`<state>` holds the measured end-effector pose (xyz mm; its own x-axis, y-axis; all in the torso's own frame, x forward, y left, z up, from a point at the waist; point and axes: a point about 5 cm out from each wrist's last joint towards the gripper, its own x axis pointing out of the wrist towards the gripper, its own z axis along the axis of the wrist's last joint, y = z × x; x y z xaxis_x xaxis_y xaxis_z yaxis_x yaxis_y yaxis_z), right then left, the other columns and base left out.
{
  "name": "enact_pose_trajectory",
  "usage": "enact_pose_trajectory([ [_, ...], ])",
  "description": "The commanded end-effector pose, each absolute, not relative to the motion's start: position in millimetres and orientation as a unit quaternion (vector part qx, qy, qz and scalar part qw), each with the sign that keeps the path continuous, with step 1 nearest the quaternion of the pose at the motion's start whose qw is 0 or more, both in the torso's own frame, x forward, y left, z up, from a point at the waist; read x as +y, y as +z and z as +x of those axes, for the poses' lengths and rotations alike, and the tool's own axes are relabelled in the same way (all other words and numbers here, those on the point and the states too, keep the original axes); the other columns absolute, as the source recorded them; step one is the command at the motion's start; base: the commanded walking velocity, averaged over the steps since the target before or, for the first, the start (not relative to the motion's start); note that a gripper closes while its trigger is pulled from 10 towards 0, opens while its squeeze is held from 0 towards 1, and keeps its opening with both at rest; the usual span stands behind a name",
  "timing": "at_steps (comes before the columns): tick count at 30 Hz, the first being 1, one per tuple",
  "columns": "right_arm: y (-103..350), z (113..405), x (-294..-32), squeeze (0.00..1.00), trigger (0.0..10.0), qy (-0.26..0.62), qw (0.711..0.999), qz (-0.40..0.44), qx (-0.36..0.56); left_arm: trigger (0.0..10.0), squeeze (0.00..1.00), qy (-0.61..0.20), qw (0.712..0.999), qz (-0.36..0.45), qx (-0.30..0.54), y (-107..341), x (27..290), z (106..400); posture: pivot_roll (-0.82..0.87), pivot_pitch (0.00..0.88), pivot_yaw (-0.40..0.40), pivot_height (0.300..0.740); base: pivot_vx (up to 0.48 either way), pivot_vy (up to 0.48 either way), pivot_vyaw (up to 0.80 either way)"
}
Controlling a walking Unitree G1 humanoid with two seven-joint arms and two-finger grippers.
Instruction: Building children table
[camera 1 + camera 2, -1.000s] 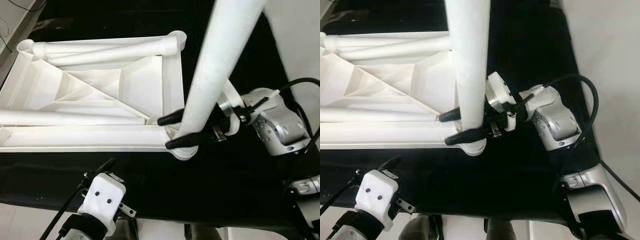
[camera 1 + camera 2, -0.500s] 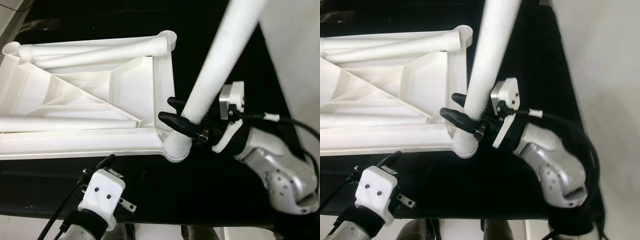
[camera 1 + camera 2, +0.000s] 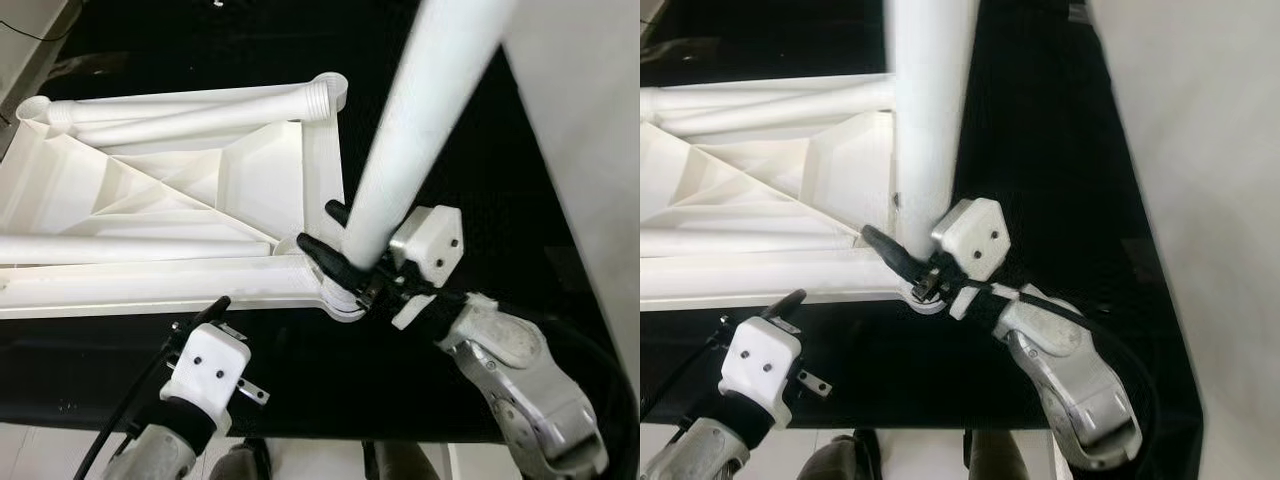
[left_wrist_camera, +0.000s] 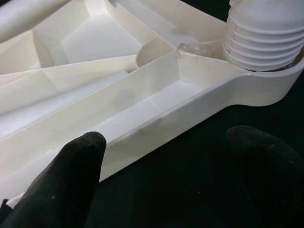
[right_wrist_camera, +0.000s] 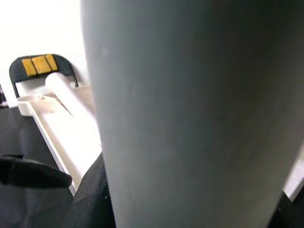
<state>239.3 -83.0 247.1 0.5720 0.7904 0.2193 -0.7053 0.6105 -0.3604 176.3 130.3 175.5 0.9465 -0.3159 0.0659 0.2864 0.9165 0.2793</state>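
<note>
Right gripper [image 3: 340, 262] is clamped around the white table leg [image 3: 420, 130] low down, holding it upright with its threaded end seated in the corner socket [image 4: 266, 35] of the upside-down tabletop [image 3: 170, 190]. That's the near right corner, on a black mat [image 3: 480, 180]. Left gripper [image 4: 166, 166] hangs spread apart just off the tabletop's near edge, holding nothing. Risk as I see it: the leg looks a bit tilted, so twisting could cross-thread it or drag the unbraced tabletop around.

white ribbed tabletop [image 3: 200, 200] lies underside-up; white leg [image 3: 420, 130] stands in its corner socket
</note>
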Motion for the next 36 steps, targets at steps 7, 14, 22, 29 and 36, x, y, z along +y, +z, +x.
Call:
enact_pose_trajectory([
  [7, 224, 239, -73, 0.00, 10.0, 0.490, 0.856, -0.133, -0.095, 10.0, 0.00, -0.151, 0.976, 0.149, -0.050, 170, 134, 180, 0.01, 0.295, 0.041, 0.740, 0.000, 0.000, 0.00],
  [14, 226, 249, -76, 0.00, 10.0, 0.502, 0.853, -0.122, -0.071, 10.0, 0.00, -0.148, 0.976, 0.149, -0.055, 169, 134, 181, 0.01, 0.294, 0.030, 0.740, 0.000, 0.000, 0.00],
  [22, 233, 252, -88, 0.00, 10.0, 0.593, 0.791, -0.149, -0.033, 10.0, 0.00, -0.145, 0.977, 0.145, -0.061, 170, 132, 181, 0.01, 0.302, 0.019, 0.740, 0.000, 0.000, 0.00],
  [29, 231, 258, -99, 0.00, 10.0, 0.614, 0.779, -0.124, -0.028, 10.0, 0.00, -0.233, 0.961, 0.142, -0.043, 172, 118, 166, 0.01, 0.309, 0.022, 0.740, 0.000, 0.000, 0.00],
  [36, 231, 268, -98, 0.00, 10.0, 0.623, 0.780, -0.034, -0.036, 10.0, 0.00, -0.380, 0.921, 0.077, 0.034, 164, 93, 118, 0.02, 0.325, 0.033, 0.740, 0.000, 0.000, 0.00],
])
